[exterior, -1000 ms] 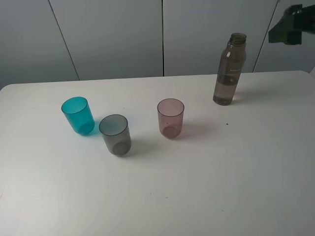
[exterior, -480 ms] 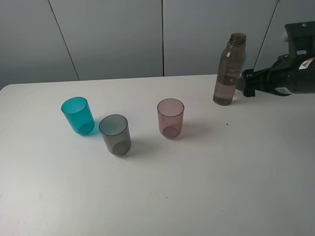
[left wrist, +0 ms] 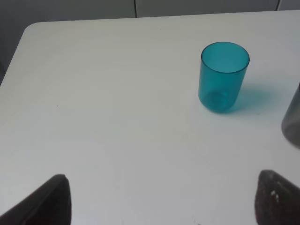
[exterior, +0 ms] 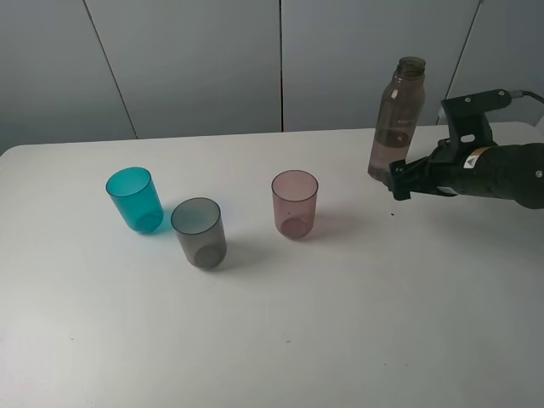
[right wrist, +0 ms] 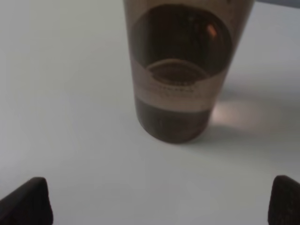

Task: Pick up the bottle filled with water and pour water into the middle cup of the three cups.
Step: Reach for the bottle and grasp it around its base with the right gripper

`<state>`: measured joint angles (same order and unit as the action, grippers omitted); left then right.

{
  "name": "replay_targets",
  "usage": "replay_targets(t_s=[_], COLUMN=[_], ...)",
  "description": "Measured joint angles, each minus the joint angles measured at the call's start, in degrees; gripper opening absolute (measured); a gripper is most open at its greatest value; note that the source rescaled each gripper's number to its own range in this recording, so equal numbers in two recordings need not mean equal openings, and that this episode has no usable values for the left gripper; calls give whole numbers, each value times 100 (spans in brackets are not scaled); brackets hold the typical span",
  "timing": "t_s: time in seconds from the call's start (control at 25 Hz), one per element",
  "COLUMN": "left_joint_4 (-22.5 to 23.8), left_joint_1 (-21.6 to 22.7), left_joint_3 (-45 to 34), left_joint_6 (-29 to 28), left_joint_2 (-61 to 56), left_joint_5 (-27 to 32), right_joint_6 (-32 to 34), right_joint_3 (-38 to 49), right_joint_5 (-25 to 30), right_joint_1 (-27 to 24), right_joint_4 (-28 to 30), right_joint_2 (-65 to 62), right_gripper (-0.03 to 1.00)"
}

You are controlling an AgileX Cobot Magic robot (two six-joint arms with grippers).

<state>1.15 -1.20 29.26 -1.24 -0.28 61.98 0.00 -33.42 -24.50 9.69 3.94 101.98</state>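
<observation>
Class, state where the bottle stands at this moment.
In the exterior high view the bottle stands upright, far right on the table, right of the pinkish cup, with the open right gripper near its base.

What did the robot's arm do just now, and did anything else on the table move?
The right arm swung in from the far right corner and came down toward the bottle. The right end effector now sits open just beside the bottle's base, not gripping it yet. The bottle, the teal cup, the middle cup and the pink cup stayed where they were.
</observation>
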Motion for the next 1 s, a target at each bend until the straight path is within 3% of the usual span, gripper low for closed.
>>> replay_targets(t_s=[0.32,0.72,1.0], left_joint_4=[0,0,0], left_joint_1=[0,0,0], left_joint_3=[0,0,0], left_joint_6=[24,36,14], left_joint_2=[0,0,0], left_joint_5=[0,0,0], right_joint_6=[184,151,100], right_joint_3=[-10,-319,-586], right_joint_5=[-1691,-1872,-1896], right_joint_1=[0,0,0], right_joint_4=[138,-302,-312], right_joint_2=[793,1070,1070], right_gripper=[100,100,100])
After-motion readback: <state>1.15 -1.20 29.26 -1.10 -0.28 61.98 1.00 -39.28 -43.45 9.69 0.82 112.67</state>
